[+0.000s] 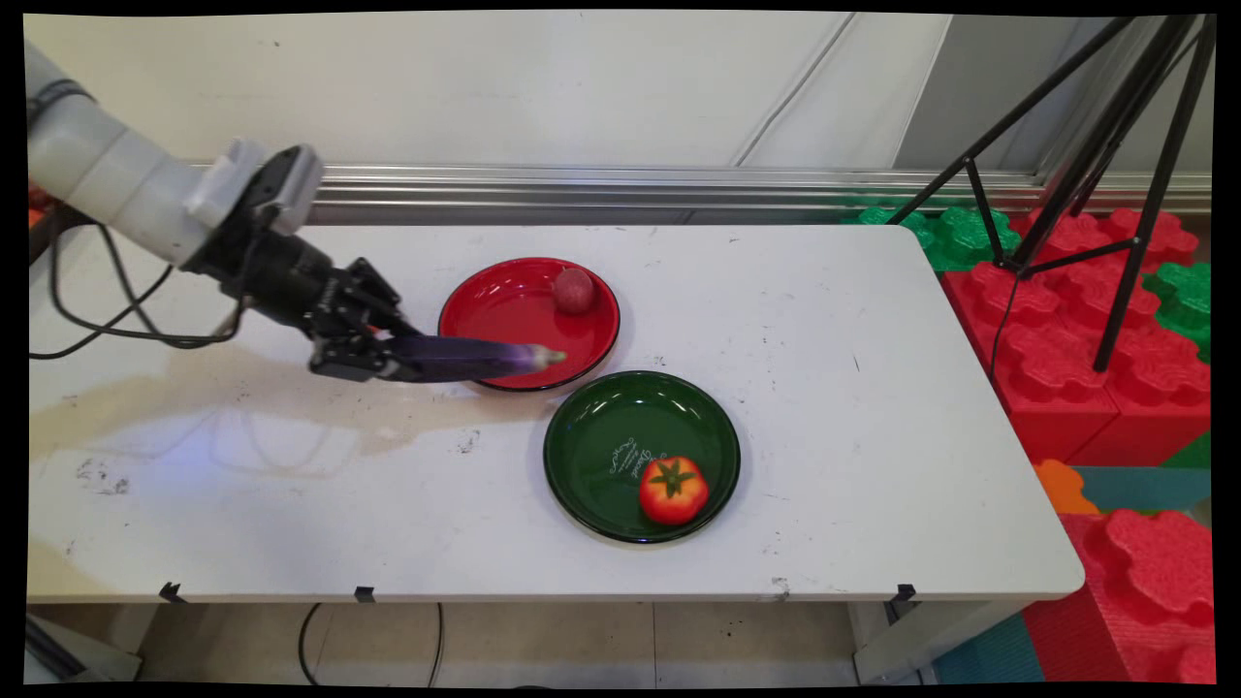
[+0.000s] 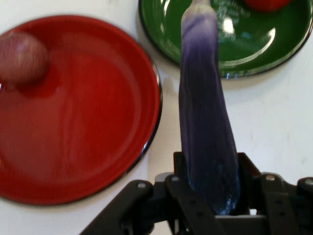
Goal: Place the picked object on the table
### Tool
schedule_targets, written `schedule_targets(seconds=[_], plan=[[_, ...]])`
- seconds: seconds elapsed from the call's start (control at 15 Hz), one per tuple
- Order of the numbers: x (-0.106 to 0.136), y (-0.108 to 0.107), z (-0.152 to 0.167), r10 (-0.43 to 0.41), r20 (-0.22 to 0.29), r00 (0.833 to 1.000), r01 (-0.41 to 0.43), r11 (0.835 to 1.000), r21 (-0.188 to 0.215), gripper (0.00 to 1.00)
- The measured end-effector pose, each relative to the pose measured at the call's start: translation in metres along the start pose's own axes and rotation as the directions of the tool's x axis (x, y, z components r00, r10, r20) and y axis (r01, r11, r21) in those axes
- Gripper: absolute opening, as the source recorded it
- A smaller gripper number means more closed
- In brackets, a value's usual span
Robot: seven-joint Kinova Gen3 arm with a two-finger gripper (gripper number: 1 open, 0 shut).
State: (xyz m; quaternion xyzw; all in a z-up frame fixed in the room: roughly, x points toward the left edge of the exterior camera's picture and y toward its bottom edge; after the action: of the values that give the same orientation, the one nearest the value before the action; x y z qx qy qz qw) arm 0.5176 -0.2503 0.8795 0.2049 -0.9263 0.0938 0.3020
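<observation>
Hand view shows the end effector [image 2: 210, 196] clamped on a purple eggplant's [image 2: 203, 112] thick end, so any tilt could swing its long tip toward the green plate [image 2: 171, 44].

arm: white Kinova arm [image 1: 107, 184] reached in from the table's left far side, angled down | gripper: black two-finger gripper [image 1: 373, 361] well above the table, fingers clamped, pointing right

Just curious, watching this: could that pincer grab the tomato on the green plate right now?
Probably not as things stand. The pincer is already shut on the purple eggplant, so it has no free grip. Otherwise the tomato sits uncovered on the green plate, with nothing blocking it.
</observation>
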Motion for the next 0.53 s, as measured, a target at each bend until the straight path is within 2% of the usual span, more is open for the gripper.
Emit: schedule_targets(seconds=[0.33, 0.53], plan=[[-0.035, -0.006, -0.017, -0.018, 0.055, 0.998, 0.018, 1.0, 0.008, 0.0], [-0.058, -0.008, -0.019, -0.014, 0.101, 0.995, 0.014, 1.0, -0.002, 0.0]])
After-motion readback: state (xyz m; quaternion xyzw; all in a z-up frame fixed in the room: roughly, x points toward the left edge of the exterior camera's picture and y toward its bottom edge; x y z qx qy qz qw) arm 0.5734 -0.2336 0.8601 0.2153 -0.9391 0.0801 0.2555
